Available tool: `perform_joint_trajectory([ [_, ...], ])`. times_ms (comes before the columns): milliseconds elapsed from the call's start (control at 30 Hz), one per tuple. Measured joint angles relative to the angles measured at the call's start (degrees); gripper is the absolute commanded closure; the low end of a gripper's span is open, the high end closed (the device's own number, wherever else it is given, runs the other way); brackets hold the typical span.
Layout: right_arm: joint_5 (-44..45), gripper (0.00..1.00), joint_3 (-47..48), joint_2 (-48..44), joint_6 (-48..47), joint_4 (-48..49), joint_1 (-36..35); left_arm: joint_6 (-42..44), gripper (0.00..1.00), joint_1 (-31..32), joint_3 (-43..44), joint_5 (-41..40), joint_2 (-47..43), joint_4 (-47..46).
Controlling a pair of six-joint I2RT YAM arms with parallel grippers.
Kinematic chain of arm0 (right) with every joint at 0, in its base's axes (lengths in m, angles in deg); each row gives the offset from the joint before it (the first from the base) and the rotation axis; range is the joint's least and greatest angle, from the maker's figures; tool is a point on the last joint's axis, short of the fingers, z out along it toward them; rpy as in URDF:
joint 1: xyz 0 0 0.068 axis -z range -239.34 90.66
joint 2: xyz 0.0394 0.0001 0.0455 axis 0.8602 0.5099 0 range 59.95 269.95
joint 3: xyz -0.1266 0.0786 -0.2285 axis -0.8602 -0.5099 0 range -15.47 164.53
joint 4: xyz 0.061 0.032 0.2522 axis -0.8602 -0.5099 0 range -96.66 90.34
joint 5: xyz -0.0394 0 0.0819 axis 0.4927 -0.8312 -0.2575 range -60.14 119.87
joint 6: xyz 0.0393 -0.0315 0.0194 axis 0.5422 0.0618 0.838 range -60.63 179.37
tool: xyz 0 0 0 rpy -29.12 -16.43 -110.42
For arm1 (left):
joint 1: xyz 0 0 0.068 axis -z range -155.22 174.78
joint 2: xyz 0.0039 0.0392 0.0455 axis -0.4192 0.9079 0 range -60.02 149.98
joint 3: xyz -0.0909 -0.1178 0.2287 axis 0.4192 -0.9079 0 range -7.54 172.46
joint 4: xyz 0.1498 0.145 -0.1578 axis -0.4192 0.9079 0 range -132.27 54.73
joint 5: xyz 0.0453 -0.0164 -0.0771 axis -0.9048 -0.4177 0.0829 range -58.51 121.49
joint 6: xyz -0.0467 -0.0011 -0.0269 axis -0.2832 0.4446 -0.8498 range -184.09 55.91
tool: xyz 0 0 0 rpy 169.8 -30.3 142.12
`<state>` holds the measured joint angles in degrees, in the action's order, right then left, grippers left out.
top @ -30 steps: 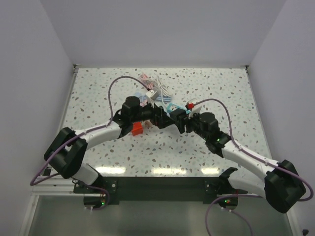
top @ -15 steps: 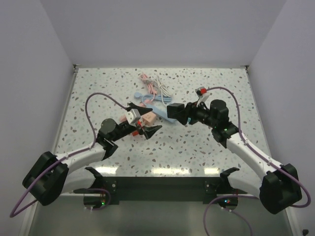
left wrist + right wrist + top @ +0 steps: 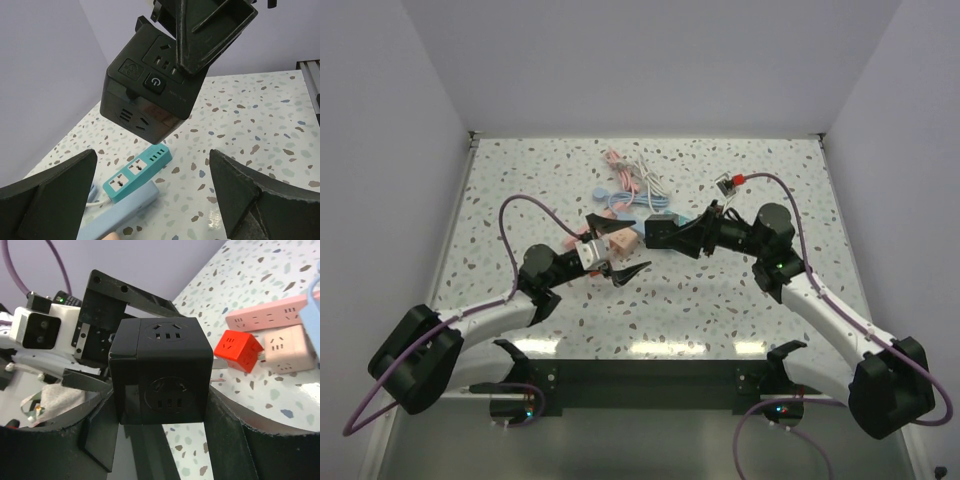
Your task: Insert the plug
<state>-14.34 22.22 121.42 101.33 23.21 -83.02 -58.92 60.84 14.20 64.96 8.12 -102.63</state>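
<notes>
Right gripper (image 3: 162, 405) is clamping the black socket cube (image 3: 150, 90) in the air, left gripper (image 3: 613, 250) is gaping w/ nothing inside, red plug (image 3: 239, 351) is lying beside the pink block (image 3: 287, 347), so prob. left is needing to grasp it next.

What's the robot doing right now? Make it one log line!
right pincer: shut on black cube-shaped power socket, held above speckled table | left pincer: open, empty | small red cube socket: on table

Speckled table (image 3: 520, 200) carries a pink strip (image 3: 270, 316), red cube (image 3: 239, 350), teal strip (image 3: 137, 172) and white cable (image 3: 645, 178).
</notes>
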Motion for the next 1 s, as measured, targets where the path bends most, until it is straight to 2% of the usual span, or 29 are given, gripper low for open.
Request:
perform_joint_trajectory([
  [400, -6.56, 1.0, -2.49, -0.07, 5.99, 5.99, 0.0, 4.59, 0.0, 4.7, 5.81, 0.07, 2.6, -1.55],
  [467, -7.21, 1.0, -2.82, -0.07, 6.75, 7.04, 0.0, 5.27, 0.05, 5.51, 6.99, 0.04, 3.21, -1.25],
  [600, -8.55, 1.0, -3.56, 0.52, 8.94, 10.93, 0.07, 6.6, 0.28, 7.23, 8.94, 0.33, 4.74, 0.26],
  [733, -9.66, 1.0, -4.74, 2.51, 12.76, 16.02, 0.85, 8.81, 0.33, 7.96, 9.92, -0.17, 5.66, 2.03],
  [867, -10.25, 1.0, -5.38, 4.04, 14.62, 18.58, 1.22, 9.35, 0.53, 8.0, 9.94, -0.81, 5.9, 3.04],
  [900, -10.32, 1.0, -5.38, 4.02, 14.58, 18.38, 1.25, 9.44, 0.69, 8.02, 9.94, -0.83, 5.9, 3.06],
  [933, -10.29, 1.0, -5.35, 3.82, 14.05, 17.94, 1.27, 9.46, 0.78, 8.13, 9.94, -0.94, 5.9, 3.1],
  [967, -10.21, 0.95, -5.31, 3.41, 13.14, 16.55, 1.27, 9.49, 0.87, 8.22, 9.94, -0.94, 5.92, 3.26],
  [1000, -9.84, 0.83, -4.83, 2.51, 11.74, 13.44, 1.25, 9.46, 1.0, 8.37, 9.92, -1.03, 5.99, 3.74],
])
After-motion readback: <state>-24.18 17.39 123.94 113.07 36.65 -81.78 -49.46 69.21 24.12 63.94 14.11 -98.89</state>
